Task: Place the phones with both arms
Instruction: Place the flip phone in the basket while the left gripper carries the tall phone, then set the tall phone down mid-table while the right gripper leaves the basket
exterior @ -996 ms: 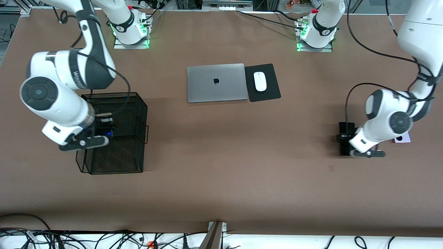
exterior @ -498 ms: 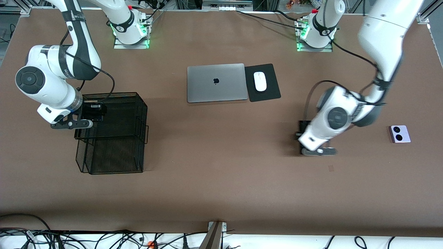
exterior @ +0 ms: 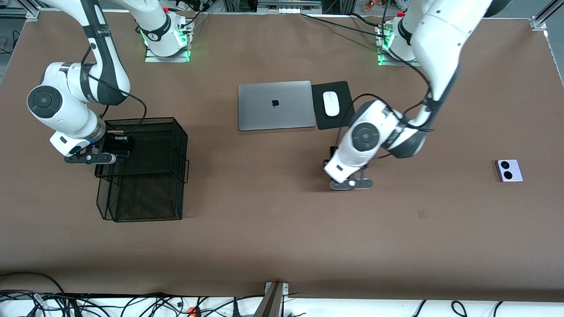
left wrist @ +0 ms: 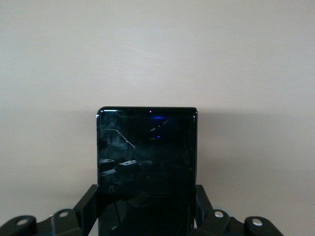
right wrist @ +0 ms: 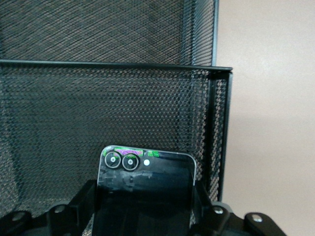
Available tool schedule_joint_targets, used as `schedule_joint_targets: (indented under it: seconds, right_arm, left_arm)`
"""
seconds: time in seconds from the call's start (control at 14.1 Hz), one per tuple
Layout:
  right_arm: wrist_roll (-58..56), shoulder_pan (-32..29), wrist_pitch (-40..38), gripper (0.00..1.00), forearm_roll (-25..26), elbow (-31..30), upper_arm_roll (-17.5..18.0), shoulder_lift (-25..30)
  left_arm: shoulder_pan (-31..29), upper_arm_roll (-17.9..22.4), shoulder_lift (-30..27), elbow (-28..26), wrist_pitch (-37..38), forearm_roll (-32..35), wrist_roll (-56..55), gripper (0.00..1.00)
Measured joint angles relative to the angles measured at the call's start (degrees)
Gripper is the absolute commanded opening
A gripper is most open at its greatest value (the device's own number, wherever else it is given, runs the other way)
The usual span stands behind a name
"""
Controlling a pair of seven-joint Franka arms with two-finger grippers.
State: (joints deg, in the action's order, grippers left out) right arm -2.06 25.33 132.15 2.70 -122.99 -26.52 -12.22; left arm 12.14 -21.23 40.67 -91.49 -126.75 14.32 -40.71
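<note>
My left gripper (exterior: 331, 155) is shut on a long black phone (left wrist: 146, 157), which stands out between the fingers (left wrist: 88, 206). It hangs over bare table close to the mouse pad's corner. My right gripper (exterior: 120, 144) is shut on a black phone with two small round lenses (right wrist: 146, 184). It is over the black mesh basket (exterior: 152, 185) at the right arm's end, by the basket's rim (right wrist: 118, 64). A lilac-white phone with two black lenses (exterior: 510, 170) lies flat on the table at the left arm's end.
A shut silver laptop (exterior: 275, 105) lies mid-table toward the bases. Beside it a white mouse (exterior: 331, 103) rests on a black pad (exterior: 343, 119). Cables run along the table's front edge.
The left arm has swung from beside the lilac-white phone toward the table's middle, carrying the long black phone. The right gripper shifted with its phone over the basket toward the rim on the bases' side.
</note>
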Motion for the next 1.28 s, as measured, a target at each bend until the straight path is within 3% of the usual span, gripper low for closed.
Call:
schedule_joint_targets:
  seconds: [0.14, 0.28, 0.71, 1.0, 1.14, 1.21, 1.28]
  right_arm:
    - [0.0, 0.0, 0.5, 0.73, -1.1, 0.0, -0.1, -0.4]
    - [0.0, 0.0, 0.9, 0.90, -2.4, 0.0, -0.1, -0.4]
    - [0.0, 0.0, 1.0, 0.99, -3.4, 1.8, -0.1, -0.1]
    - [0.0, 0.3, -10.9, 1.00, -5.2, 10.6, 0.0, 0.0]
    - [0.0, 0.4, -17.2, 1.00, -7.9, 15.2, 0.2, 0.0]
    - [0.0, 0.4, -18.7, 1.00, -8.8, 16.5, 0.2, -0.1]
    - [0.0, 0.4, -19.3, 1.00, -9.2, 17.1, 0.2, -0.2]
  left_arm:
    - [3.5, 0.0, 3.3, 4.0, 0.0, 0.0, -1.9, 0.10]
    - [6.8, 0.1, 5.9, 7.4, 0.0, 0.0, -3.2, 0.10]
    - [11.7, 1.0, 14.9, 20.6, -0.1, 0.0, -6.5, 0.10]
    - [14.4, 3.7, 19.3, 26.2, -0.5, 0.0, -10.5, 0.13]
    - [15.1, 4.0, 20.0, 27.0, -1.6, 0.0, -12.5, 0.56]
    - [15.2, 4.1, 20.2, 27.1, -2.1, 0.0, -13.0, 1.00]
    - [15.3, 4.2, 20.3, 27.3, -2.3, 0.0, -13.2, 1.00]
